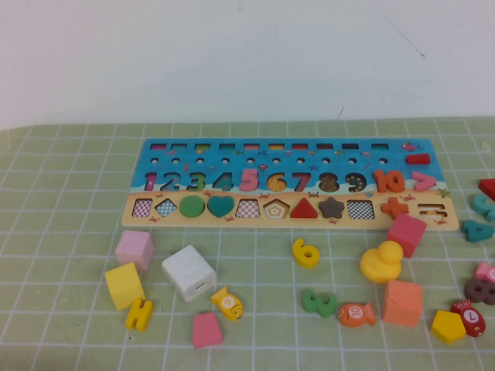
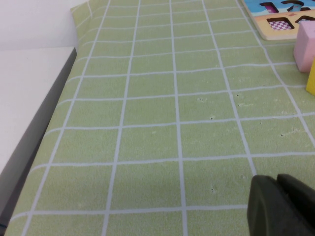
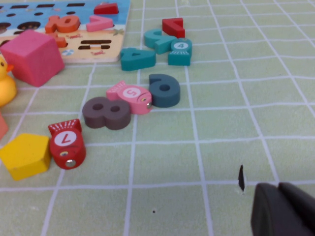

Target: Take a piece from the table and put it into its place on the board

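Observation:
The yellow "6" piece [image 1: 306,252] lies flat on the green checked cloth, in front of the middle of the board [image 1: 282,154]. The board is long, with a blue upper part carrying numbers and a tan strip of shape cutouts. Neither arm shows in the high view. My left gripper [image 2: 277,178] hangs shut and empty over bare cloth, off the board's left end [image 2: 275,32]. My right gripper [image 3: 279,186] is shut on nothing, over the cloth to the right of the board's right corner [image 3: 118,14]. The piece does not appear in either wrist view.
Left of the piece lie a pink cube [image 1: 134,249], a yellow cube [image 1: 124,285], a white box [image 1: 189,272], a yellow "H" [image 1: 139,314] and a fish [image 1: 227,303]. To its right are a green "3" [image 1: 319,302], a duck [image 1: 381,261] and cubes. Loose numbers [image 3: 107,112] lie near the right gripper.

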